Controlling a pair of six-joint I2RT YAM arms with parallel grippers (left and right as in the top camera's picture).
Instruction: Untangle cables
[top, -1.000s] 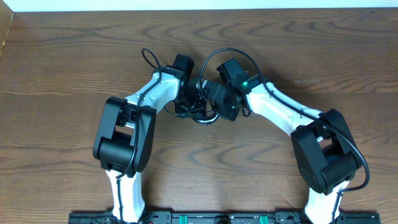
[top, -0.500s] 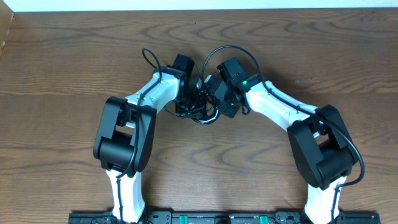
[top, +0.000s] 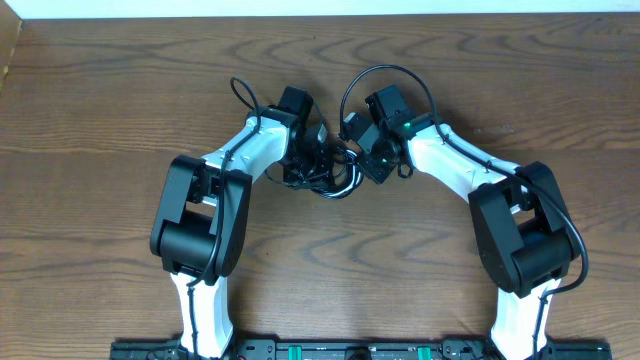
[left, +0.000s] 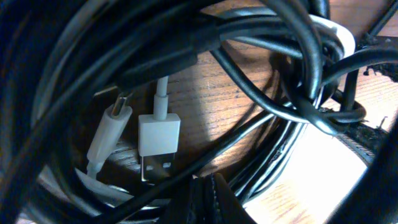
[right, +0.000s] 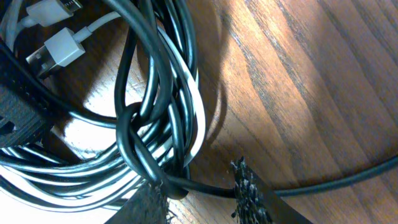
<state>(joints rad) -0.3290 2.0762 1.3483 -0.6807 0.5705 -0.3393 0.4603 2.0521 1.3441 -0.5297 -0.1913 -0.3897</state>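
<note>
Cables: a tangled bundle (top: 335, 178) lies near the middle of the worktop (top: 120, 100), between the two grippers.
Black strands: several loops (right: 155, 68) are stacked in a ring, and one is wound around the others in a knot (right: 134, 155).
White cable: one pale strand (right: 194, 118) runs inside the black loops.
Plugs: a white USB plug (left: 158, 134) and a slimmer white plug (left: 111, 127) lie side by side on the wood inside the ring.
Left gripper: it (left: 206, 186) is closed tight at the bundle's left side. It seems to be pinching a black strand, though the loops crowd the close view.
Right gripper: it (right: 199, 199) is partly open at the bundle's right side. A single black strand runs from the knot across the gap between its fingers, and the fingers are not squeezing it.
Room: wood grain shows widely to the left, right and far side of the bundle. Both arms (top: 205, 215) reach in from the near side.
Edges: the far edge (top: 320, 16) and the side edges are well apart from the bundle.
</note>
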